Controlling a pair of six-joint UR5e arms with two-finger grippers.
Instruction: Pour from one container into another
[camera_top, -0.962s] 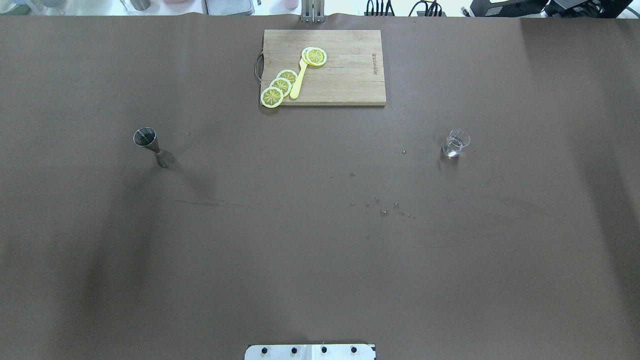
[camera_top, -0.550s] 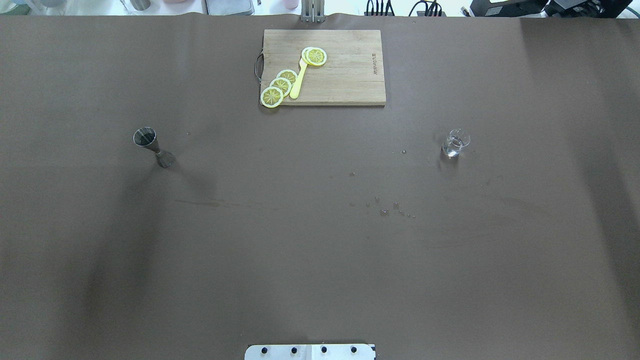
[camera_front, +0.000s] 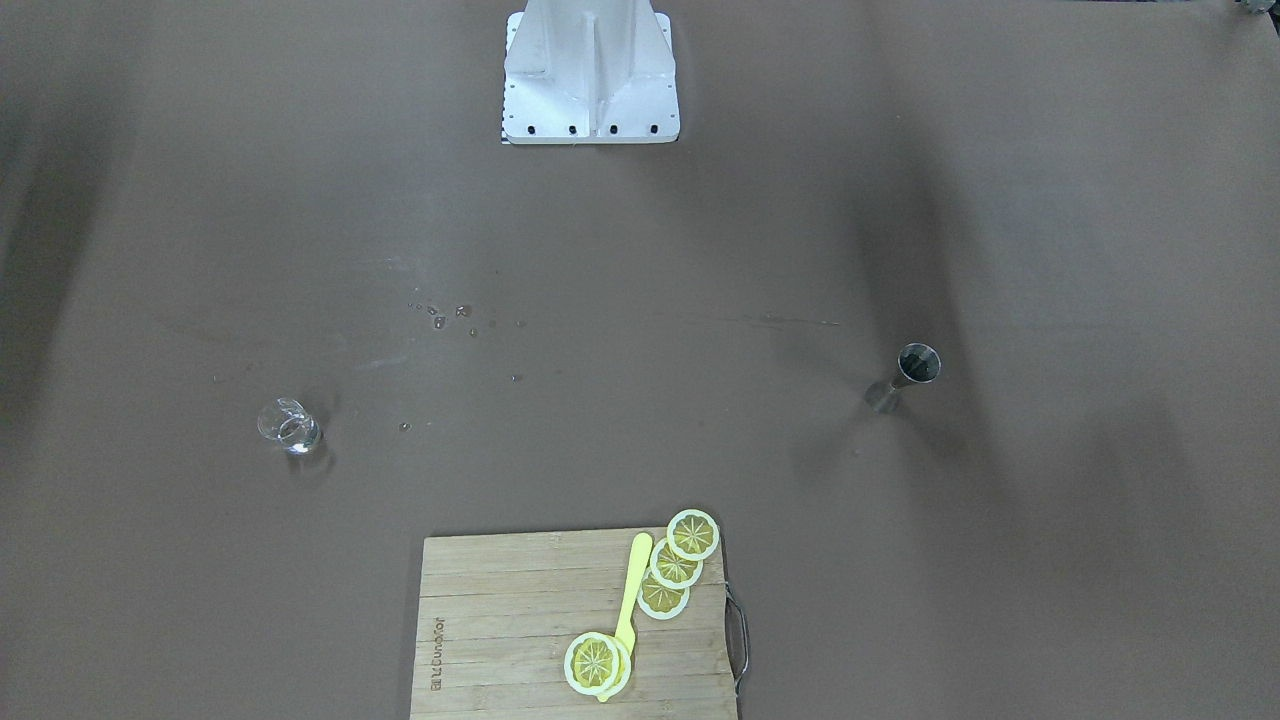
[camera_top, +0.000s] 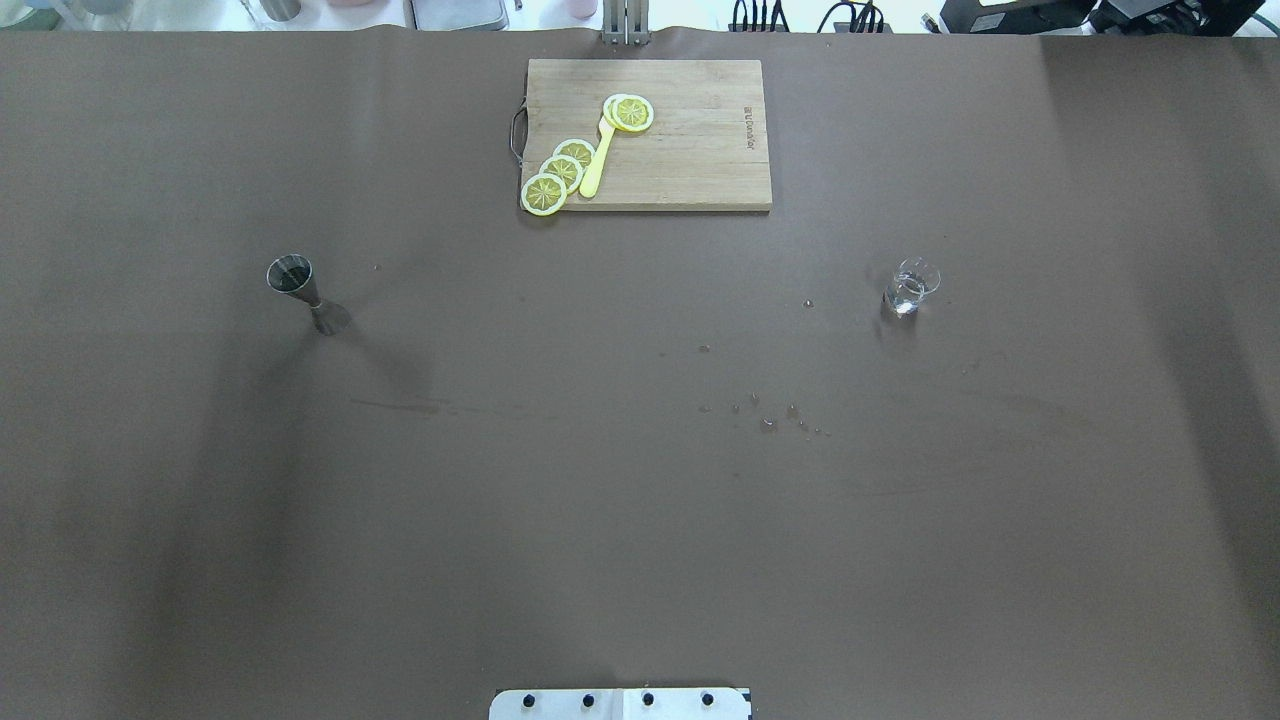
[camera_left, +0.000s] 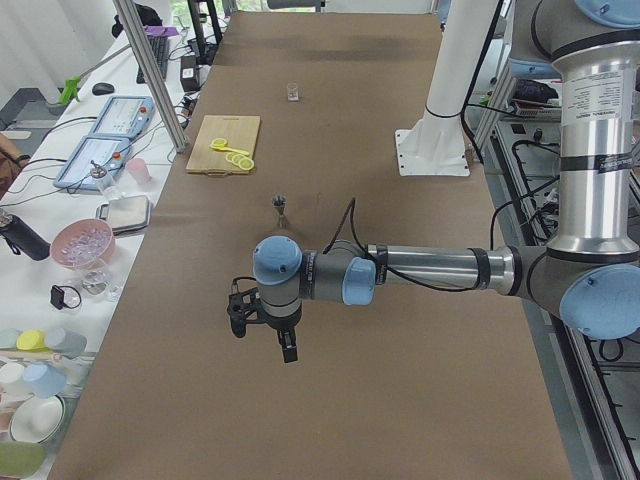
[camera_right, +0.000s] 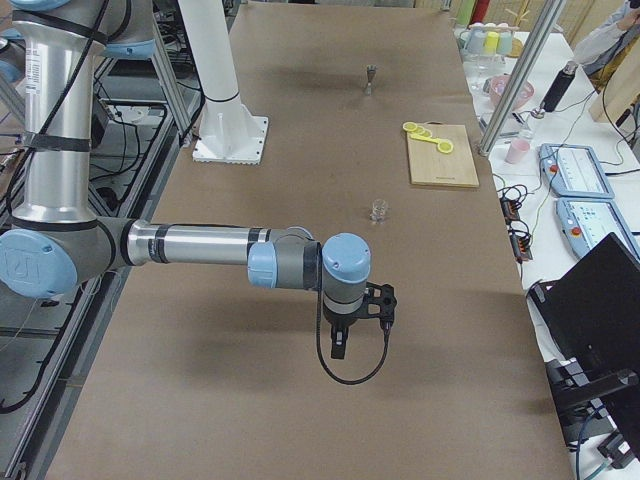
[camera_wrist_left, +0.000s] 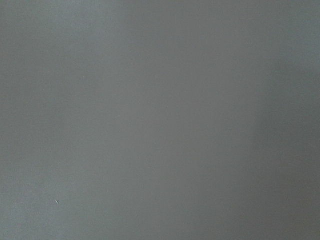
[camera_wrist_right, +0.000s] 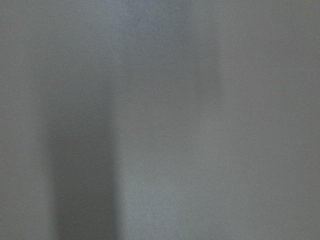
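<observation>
Glass cup (camera_top: 910, 288), jigger (camera_top: 305, 293) well apart, lemon slices (camera_top: 562, 170) on cutting board (camera_top: 700, 150) — left gripper (camera_left: 287, 345), right gripper (camera_right: 340, 345), both empty, open or closed untellable.

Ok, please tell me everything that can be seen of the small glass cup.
The cup is small and made of clear glass, with what looks like a pour lip on its rim. A little clear liquid seems to sit at the bottom. It stands upright and alone on the brown table, on the robot's right side. Only the table touches it.
</observation>
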